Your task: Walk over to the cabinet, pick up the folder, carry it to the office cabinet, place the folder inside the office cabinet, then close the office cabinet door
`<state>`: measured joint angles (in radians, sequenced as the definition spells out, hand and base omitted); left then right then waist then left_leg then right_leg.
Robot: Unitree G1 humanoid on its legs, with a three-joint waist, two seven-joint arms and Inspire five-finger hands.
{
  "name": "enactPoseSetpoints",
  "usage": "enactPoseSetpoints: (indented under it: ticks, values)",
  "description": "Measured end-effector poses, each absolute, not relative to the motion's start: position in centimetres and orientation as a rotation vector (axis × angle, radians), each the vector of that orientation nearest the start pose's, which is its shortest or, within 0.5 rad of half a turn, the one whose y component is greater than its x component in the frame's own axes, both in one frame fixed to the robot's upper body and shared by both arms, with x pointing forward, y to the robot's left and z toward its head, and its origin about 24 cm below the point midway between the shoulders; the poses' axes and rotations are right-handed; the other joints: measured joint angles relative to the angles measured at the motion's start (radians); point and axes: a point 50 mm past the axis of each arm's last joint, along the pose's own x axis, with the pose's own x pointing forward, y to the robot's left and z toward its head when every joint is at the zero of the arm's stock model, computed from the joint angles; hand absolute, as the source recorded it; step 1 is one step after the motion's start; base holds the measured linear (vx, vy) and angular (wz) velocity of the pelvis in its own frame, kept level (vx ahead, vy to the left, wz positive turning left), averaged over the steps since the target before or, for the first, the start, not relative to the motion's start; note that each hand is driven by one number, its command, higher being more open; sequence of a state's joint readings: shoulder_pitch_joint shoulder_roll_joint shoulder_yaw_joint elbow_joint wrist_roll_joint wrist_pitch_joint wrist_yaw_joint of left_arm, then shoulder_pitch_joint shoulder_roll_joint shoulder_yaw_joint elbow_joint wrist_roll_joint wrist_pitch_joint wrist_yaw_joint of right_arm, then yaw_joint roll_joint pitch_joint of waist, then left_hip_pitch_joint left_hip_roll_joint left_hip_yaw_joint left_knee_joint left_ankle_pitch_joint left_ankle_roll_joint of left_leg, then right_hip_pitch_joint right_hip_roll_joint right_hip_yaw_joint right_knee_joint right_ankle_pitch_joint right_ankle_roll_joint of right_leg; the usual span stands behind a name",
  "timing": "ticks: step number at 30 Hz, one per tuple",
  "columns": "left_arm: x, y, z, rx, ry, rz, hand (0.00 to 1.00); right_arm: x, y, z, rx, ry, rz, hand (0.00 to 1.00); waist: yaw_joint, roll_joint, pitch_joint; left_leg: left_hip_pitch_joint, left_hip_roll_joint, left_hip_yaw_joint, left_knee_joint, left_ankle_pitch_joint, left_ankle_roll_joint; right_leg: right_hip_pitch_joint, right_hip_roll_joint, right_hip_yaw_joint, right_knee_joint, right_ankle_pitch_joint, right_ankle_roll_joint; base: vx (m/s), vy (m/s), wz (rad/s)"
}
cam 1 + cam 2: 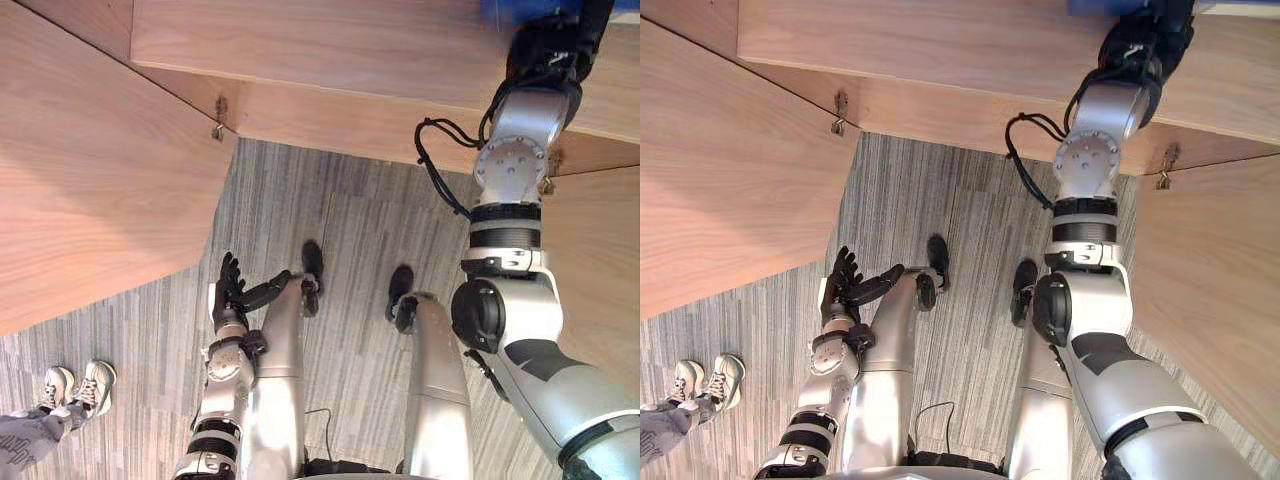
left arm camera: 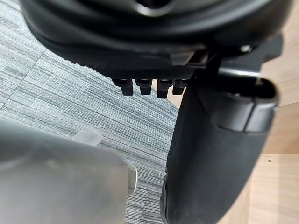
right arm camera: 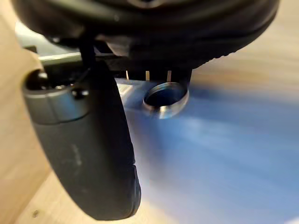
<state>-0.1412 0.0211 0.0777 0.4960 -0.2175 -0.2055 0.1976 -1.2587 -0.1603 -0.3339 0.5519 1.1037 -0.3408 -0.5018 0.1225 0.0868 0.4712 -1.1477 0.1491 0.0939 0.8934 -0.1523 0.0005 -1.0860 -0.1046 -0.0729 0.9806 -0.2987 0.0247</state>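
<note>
The blue folder (image 1: 515, 10) lies on the wooden shelf (image 1: 300, 50) of the open office cabinet, at the far upper right. My right hand (image 1: 550, 50) reaches up onto it. In the right wrist view the folder's blue face (image 3: 224, 154) with its metal ring hole (image 3: 166, 99) shows just past the hand. The thumb (image 3: 93, 154) lies along the folder's edge and the fingers are still mostly curled. My left hand (image 1: 228, 290) hangs low by my side, open and holding nothing.
The cabinet's left door (image 1: 90, 170) stands swung open on my left, and the right door (image 1: 600, 260) is open on my right. Striped grey carpet (image 1: 340, 220) lies between them. A person's white shoes (image 1: 75, 385) stand at the lower left.
</note>
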Motion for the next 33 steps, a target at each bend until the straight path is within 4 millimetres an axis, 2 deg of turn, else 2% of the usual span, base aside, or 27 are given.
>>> enactPoseSetpoints:
  ticks: [7, 13, 17, 18, 22, 23, 28, 31, 33]
  values:
    - [26.4, 17.7, -1.9, -0.186, 0.169, 0.301, 1.00, 38.1, -16.8, 34.1, 1.226, -0.610, -0.122, 1.00, -0.004, 0.000, -0.002, 0.000, -0.001, -0.002, -0.002, 0.004, 0.000, 0.001, -0.001, -0.002, 0.000, 0.000, -0.001, -0.01, -0.033, 0.02]
    - [26.3, 18.0, -2.3, -0.198, 0.185, 0.314, 1.00, 38.7, -15.1, 34.0, 1.017, -0.590, -0.044, 1.00, -0.017, -0.002, -0.006, 0.004, 0.001, 0.000, -0.001, 0.004, 0.000, 0.005, -0.001, -0.001, -0.001, 0.000, -0.001, -0.02, -0.034, -0.01]
    - [26.3, 18.2, -2.3, -0.203, 0.188, 0.317, 1.00, 39.2, -14.0, 33.4, 0.762, -0.565, 0.013, 1.00, -0.033, -0.002, -0.006, 0.009, 0.005, 0.004, -0.004, 0.004, 0.000, 0.008, 0.003, 0.002, -0.009, 0.005, 0.002, -0.02, -0.030, -0.04]
    - [26.2, 18.3, -2.4, -0.201, 0.192, 0.317, 1.00, 39.3, -13.9, 32.9, 0.652, -0.568, 0.035, 1.00, -0.037, -0.002, -0.006, 0.015, 0.006, 0.006, -0.009, 0.004, 0.001, 0.014, 0.004, 0.003, -0.015, 0.007, 0.003, -0.02, -0.027, -0.04]
    - [26.0, 18.5, -3.1, -0.176, 0.219, 0.301, 1.00, 39.6, -14.9, 29.5, 0.272, -0.540, 0.082, 1.00, -0.055, -0.009, -0.009, 0.051, 0.006, 0.017, -0.035, 0.006, 0.003, 0.049, 0.004, 0.006, -0.043, 0.012, 0.007, 0.00, -0.008, 0.00]
    - [25.9, 18.5, -3.2, -0.170, 0.223, 0.291, 1.00, 39.5, -15.2, 29.2, 0.223, -0.540, 0.086, 0.00, -0.056, -0.010, -0.010, 0.058, 0.006, 0.024, -0.042, 0.007, 0.005, 0.051, 0.002, 0.009, -0.048, 0.013, 0.007, 0.00, -0.032, -0.05]
    - [25.1, 18.7, -4.2, -0.122, 0.264, 0.252, 1.00, 38.8, -16.6, 27.0, -0.245, -0.551, 0.089, 0.00, -0.067, -0.017, -0.013, 0.107, 0.006, 0.052, -0.089, 0.007, 0.007, 0.091, -0.001, 0.018, -0.097, 0.024, 0.013, 0.01, -0.022, -0.05]
    - [25.1, 18.8, -4.3, -0.092, 0.267, 0.244, 1.00, 38.8, -16.9, 26.8, -0.420, -0.563, 0.052, 0.00, -0.068, -0.032, -0.021, 0.115, 0.007, 0.059, -0.105, 0.007, 0.007, 0.095, -0.002, 0.017, -0.112, 0.026, 0.013, 0.00, 0.000, 0.00]
    - [25.1, 18.8, -4.3, -0.084, 0.266, 0.238, 1.00, 38.8, -17.3, 26.8, -0.477, -0.561, 0.037, 0.00, -0.066, -0.036, -0.023, 0.119, 0.009, 0.063, -0.111, 0.007, 0.007, 0.100, -0.002, 0.016, -0.120, 0.027, 0.014, 0.02, -0.013, -0.01]
